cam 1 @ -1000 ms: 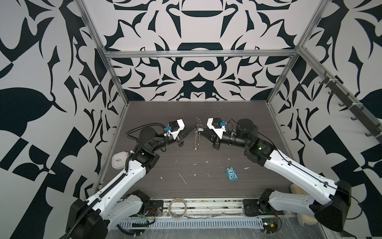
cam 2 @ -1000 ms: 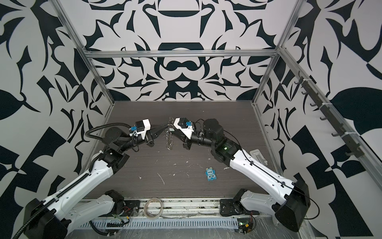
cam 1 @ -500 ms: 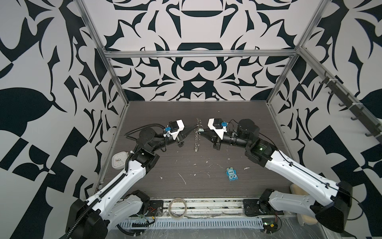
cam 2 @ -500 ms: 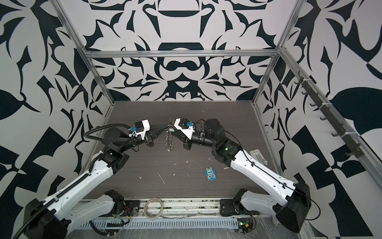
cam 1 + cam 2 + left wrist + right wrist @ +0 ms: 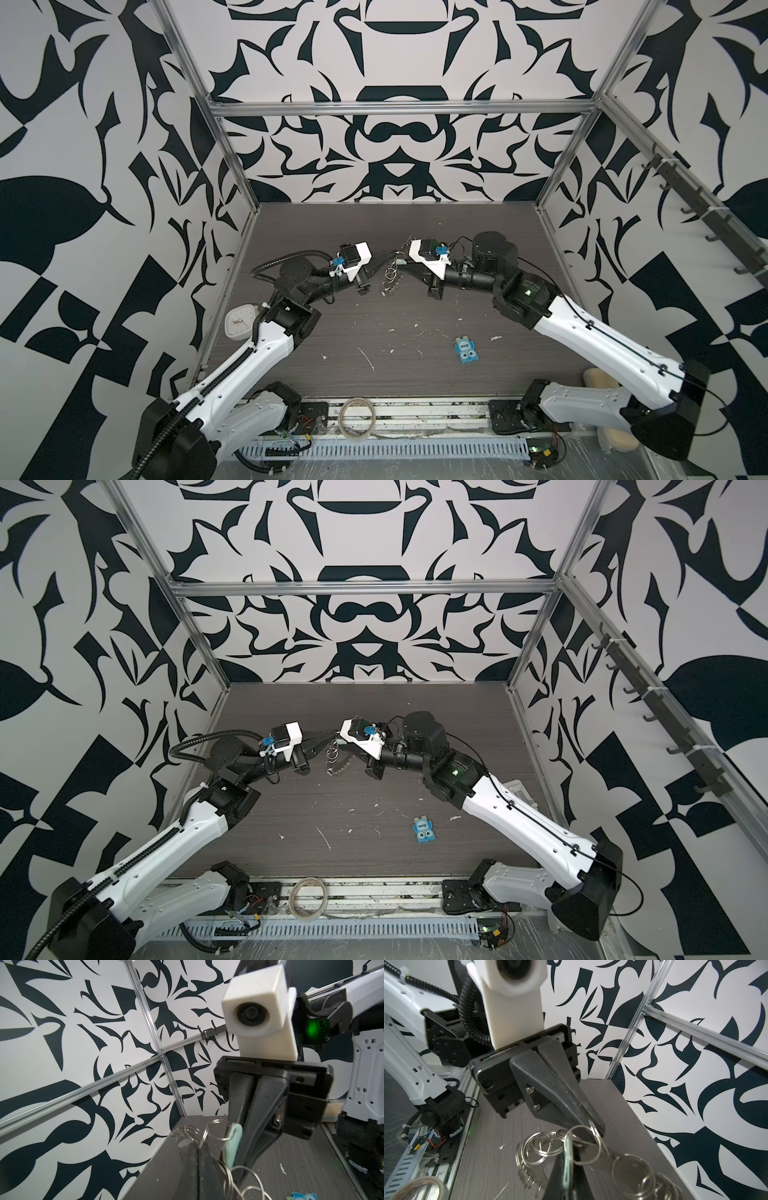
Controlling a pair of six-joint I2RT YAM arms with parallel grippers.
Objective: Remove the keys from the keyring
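Slightly moved: left tool [image 5: 591,1124] grips keyring [image 5: 606,1159], right tool [image 5: 243,1159] keys [image 5: 232,1142].

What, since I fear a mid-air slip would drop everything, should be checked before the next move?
1. Left hand shut on the keyring: ok.
2. Right hand shut on the keys, pinching the pale fob: ok.
3. Keyring hanging clear of the table: ok.
4. Keys off their split ring: cannot tell, the rings overlap.
5. Blue packet lying well away from both hands: ok.
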